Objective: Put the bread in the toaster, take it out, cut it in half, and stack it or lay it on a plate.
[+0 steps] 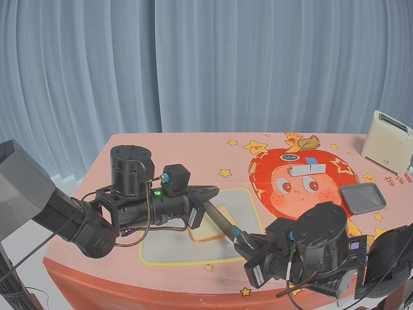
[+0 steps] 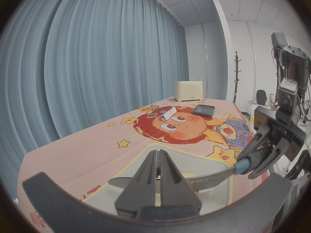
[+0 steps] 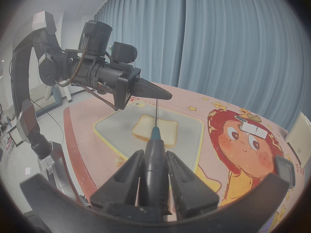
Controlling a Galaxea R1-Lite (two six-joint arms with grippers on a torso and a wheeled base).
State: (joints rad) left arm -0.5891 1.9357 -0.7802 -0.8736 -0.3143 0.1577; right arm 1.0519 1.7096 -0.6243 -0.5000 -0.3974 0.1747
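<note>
Though beneath knife [image 1: 220, 218], bread [image 3: 167, 131] whole, pale.

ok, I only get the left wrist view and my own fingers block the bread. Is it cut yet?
Observer: No. The right wrist view shows the bread as one whole slice on the board, with no cut line.
Operator: Where's the blade on it?
Observer: In the head view the knife crosses the slice at about its middle. The right gripper holds the handle.
Operator: Is my left pressing it?
Observer: In the right wrist view the left gripper is shut, and the blade's top edge seems to meet its underside. I can't tell whether it is pressing.
</note>
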